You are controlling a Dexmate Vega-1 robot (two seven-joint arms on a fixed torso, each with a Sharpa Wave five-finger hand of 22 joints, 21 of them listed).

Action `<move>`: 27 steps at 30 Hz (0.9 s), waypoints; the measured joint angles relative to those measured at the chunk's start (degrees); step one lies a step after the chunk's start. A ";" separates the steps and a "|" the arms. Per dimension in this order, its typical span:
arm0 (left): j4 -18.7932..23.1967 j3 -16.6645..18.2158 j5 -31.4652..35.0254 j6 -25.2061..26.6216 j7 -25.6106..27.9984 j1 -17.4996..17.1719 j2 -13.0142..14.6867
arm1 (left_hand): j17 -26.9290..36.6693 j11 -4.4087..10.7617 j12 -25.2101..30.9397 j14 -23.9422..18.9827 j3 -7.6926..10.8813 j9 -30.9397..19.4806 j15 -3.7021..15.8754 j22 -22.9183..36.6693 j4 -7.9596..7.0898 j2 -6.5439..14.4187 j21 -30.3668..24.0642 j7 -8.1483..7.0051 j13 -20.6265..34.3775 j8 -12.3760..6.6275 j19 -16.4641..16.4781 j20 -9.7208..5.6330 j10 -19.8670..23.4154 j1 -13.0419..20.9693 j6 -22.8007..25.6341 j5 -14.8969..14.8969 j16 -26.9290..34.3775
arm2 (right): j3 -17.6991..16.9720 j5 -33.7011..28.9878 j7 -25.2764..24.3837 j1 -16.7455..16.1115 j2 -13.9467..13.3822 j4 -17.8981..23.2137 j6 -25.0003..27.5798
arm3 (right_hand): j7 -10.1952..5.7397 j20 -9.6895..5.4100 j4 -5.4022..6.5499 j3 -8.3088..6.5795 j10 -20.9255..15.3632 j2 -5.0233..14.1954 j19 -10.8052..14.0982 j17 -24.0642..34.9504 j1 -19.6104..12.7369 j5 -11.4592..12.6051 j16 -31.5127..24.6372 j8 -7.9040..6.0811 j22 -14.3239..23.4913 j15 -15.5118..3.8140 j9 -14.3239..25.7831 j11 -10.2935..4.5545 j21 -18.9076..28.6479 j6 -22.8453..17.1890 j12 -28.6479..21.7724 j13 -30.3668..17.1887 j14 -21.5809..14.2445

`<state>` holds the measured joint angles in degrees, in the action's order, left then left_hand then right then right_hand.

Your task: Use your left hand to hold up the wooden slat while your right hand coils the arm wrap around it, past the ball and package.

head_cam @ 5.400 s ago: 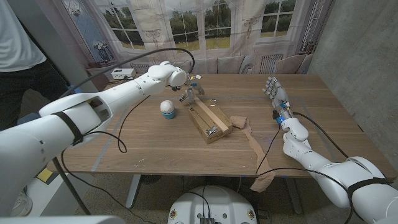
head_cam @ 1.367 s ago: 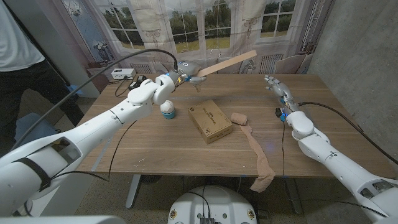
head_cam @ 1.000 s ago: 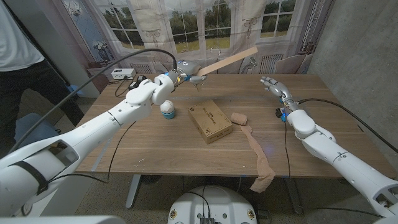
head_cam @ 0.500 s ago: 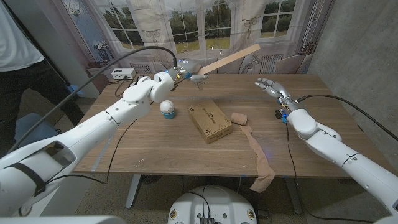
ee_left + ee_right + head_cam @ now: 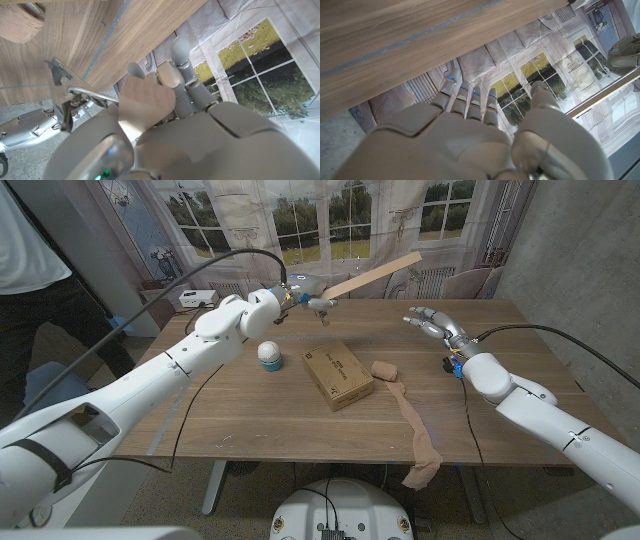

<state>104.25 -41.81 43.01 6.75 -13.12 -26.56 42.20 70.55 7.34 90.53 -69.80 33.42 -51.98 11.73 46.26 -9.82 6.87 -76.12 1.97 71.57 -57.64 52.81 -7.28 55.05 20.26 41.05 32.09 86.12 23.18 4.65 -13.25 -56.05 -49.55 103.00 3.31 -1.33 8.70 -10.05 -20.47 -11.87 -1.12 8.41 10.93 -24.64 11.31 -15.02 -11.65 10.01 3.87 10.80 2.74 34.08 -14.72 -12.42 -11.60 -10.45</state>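
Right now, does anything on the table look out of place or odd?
Yes: the arm wrap lies unrolled from its coil beside the package, and its loose end droops over the table front edge. The left robot hand holds the wooden slat up at a tilt.

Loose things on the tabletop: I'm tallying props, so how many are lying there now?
3: ball at left, package mid-table, arm wrap right of it, trailing over the near edge.
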 measured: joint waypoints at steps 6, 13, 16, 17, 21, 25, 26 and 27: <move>0.06 0.00 -0.37 -0.01 -2.19 0.77 -0.08 | -0.18 0.11 0.00 0.00 0.01 0.26 0.00 0.06 -0.01 -0.06 -0.39 0.09 0.00 -0.43 0.00 0.00 0.30 -0.22 0.10 0.00 0.20 | 0.04 0.17 2.99 0.27 -1.63 2.60 2.24 | -0.44 -0.31 -0.55 -0.58 0.00 0.49 0.31 0.00 -2.55 0.47 0.00 0.00 0.00 0.00 0.00 0.00 0.00 0.43 0.00 0.00 0.00; 0.10 -0.06 -0.51 0.05 -3.71 1.31 -0.19 | -0.27 0.14 0.00 -0.01 0.26 0.26 -0.01 -0.11 0.22 -0.06 -0.43 0.08 0.00 -0.86 0.00 0.00 0.51 -0.23 0.11 -0.34 0.60 | 0.66 0.68 6.17 1.30 -3.15 4.82 4.47 | -1.54 -0.64 -0.38 -2.64 3.23 0.46 0.58 0.01 -9.81 0.88 1.18 0.68 -0.01 -0.75 0.28 -1.32 -1.59 4.00 1.24 -0.28 0.77; 0.40 -0.12 -0.56 0.37 -4.38 1.40 -0.19 | -0.27 0.14 0.00 -0.01 0.34 0.53 -0.01 -0.08 0.15 -0.06 -0.43 0.08 0.00 -1.07 0.00 0.00 0.51 -0.23 0.11 -0.34 0.67 | 1.12 0.91 8.15 1.89 -3.90 5.97 6.28 | -2.09 -1.52 -0.32 -3.03 4.24 0.31 0.26 0.01 -11.13 0.88 1.50 0.69 -0.01 -1.19 0.29 -1.54 -1.92 5.10 1.42 -0.28 1.50; 0.40 -0.12 -0.57 0.41 -4.45 1.40 -0.19 | -0.27 0.14 0.00 -0.01 0.34 0.53 -0.01 -0.17 0.15 -0.06 -0.43 0.08 0.00 -1.07 0.00 0.00 0.52 -0.23 0.11 -0.34 0.93 | 1.23 0.91 8.32 2.05 -4.08 6.25 6.47 | -2.13 -1.64 -0.39 -3.10 4.43 0.43 0.14 0.01 -11.30 0.88 1.70 0.69 -0.01 -1.01 0.29 -1.73 -1.92 5.24 1.42 -0.28 1.71; 0.96 -0.12 -0.63 0.91 -5.16 1.40 -0.05 | -0.27 0.14 0.00 -0.01 0.66 0.74 -0.01 -0.36 0.17 -0.29 -0.72 0.08 0.00 -1.50 -0.01 0.00 0.51 -0.45 0.11 -0.50 1.08 | 2.32 0.62 10.62 3.28 -5.18 8.25 9.63 | -2.05 -2.19 -0.16 -3.33 4.42 0.78 0.09 0.12 -12.34 0.88 1.95 0.69 -0.01 -1.33 0.28 -1.73 -2.37 5.33 1.41 -0.28 1.99; 1.39 -0.12 -0.66 1.21 -5.68 1.40 0.05 | -0.27 0.13 0.00 -0.02 0.74 1.06 -0.01 -0.63 0.26 -0.29 -0.81 0.08 0.00 -1.93 -0.01 0.00 0.52 -0.45 0.11 -0.84 1.46 | 3.31 -0.09 12.30 4.23 -5.89 9.76 12.32 | -2.05 -2.37 -0.39 -3.58 4.42 0.83 0.09 0.15 -13.17 0.88 1.95 0.68 -0.01 -1.63 0.28 -1.72 -2.37 5.33 1.41 -0.28 2.30; 1.53 -0.12 -0.67 1.32 -5.89 1.39 0.09 | -0.27 0.20 0.00 -0.02 0.88 1.06 -0.02 -0.57 0.39 -0.29 -1.00 0.08 0.00 -1.93 -0.01 0.00 0.60 -0.45 0.11 -0.84 1.47 | 3.69 -0.50 12.92 4.59 -6.15 10.29 13.53 | -2.05 -2.37 -0.18 -3.80 4.41 0.82 0.09 0.15 -13.38 0.88 1.95 0.68 -0.01 -1.64 0.28 -1.72 -2.37 5.33 1.41 -0.28 2.30; 1.62 -0.12 -0.68 1.36 -6.07 1.37 0.11 | -0.27 0.13 0.00 -0.03 0.98 1.06 -0.02 -0.40 0.30 -0.29 -1.12 0.10 0.00 -1.93 -0.01 0.00 0.69 -0.45 0.09 -0.84 1.48 | 4.03 -0.76 13.25 4.91 -6.37 10.82 14.13 | -2.04 -2.37 -0.33 -3.96 4.41 0.95 0.09 0.15 -13.84 0.88 1.95 0.68 -0.01 -1.63 0.28 -1.72 -2.37 5.33 1.41 -0.28 2.30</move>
<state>105.87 -41.93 42.33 8.10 -19.19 -25.18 42.31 70.28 7.48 90.53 -69.83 34.40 -50.92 11.71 45.86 -9.52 6.59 -77.24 2.07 71.57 -59.58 52.80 -7.28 55.75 19.81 41.14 31.25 87.60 27.21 3.89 0.00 -51.13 -55.92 113.82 17.45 -3.38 6.33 -10.38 -24.43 -7.46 -0.17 8.50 11.08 -38.48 12.19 -13.07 -10.96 10.00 2.24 11.09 1.02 31.71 -9.39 -11.01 -11.88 -8.15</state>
